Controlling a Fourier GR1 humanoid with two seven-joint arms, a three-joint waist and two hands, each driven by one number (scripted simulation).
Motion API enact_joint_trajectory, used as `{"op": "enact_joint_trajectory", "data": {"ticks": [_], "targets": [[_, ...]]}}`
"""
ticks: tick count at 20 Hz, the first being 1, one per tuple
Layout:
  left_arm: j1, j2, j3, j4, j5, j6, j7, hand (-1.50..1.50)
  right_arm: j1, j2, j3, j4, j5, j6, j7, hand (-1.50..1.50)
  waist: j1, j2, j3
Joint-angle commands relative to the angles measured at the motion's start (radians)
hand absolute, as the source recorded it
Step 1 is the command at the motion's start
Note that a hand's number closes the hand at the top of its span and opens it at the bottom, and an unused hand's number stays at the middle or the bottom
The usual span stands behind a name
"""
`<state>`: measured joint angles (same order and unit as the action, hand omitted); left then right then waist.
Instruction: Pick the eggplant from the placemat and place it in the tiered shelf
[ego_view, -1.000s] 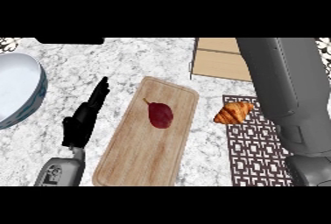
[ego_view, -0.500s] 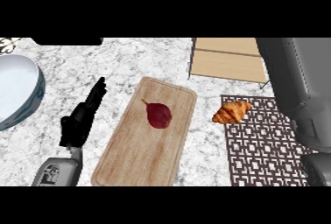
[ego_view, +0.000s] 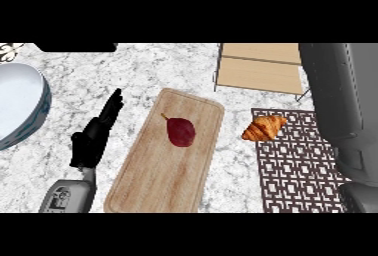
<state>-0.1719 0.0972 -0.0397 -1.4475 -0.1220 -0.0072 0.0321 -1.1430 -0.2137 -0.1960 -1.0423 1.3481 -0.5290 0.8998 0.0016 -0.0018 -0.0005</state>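
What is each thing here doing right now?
Dark red eggplant: lying on the wooden board.
Golden croissant: lying on the patterned brown placemat's edge.
Wooden tiered shelf: nothing on it.
Left hand: open, fingers straight, holding nothing.
Right hand: hidden.

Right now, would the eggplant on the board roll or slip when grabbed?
The eggplant looks rounded and tapers to a thin stem, so it would probably roll in a curve if nudged. Its skin looks smooth, so it may be slippery.
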Motion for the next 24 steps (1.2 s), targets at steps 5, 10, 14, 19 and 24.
{"op": "enact_joint_trajectory", "data": {"ticks": [5, 10, 14, 19, 24], "targets": [[0.047, -0.002, 0.005, 0.029, -0.010, -0.001, -0.081, 0.00, -0.027, -0.018, -0.031, -0.050, -0.159, 0.016, -0.064, -1.50, 0.008, 0.002, 0.000], [-0.019, -0.005, 0.020, 0.043, 0.007, -0.013, -0.023, 0.00, -0.062, -0.033, -0.064, -0.114, -0.195, -0.011, -0.035, -1.50, 0.005, 0.003, 0.000], [-0.004, 0.001, 0.010, -0.005, -0.008, -0.005, 0.012, 0.00, -0.045, -0.035, -0.104, -0.260, -0.199, -0.079, 0.008, -1.50, -0.002, -0.003, 0.001], [0.034, 0.012, 0.023, -0.012, -0.002, -0.010, -0.018, 0.00, -0.007, -0.081, -0.157, -0.425, -0.115, 0.022, 0.157, -1.50, -0.018, -0.008, 0.000], [0.042, 0.010, 0.034, -0.039, 0.009, -0.002, 0.020, 0.00, 0.082, -0.126, -0.236, -0.647, -0.201, 0.302, 0.270, -1.50, -0.049, -0.021, 0.001]]}}
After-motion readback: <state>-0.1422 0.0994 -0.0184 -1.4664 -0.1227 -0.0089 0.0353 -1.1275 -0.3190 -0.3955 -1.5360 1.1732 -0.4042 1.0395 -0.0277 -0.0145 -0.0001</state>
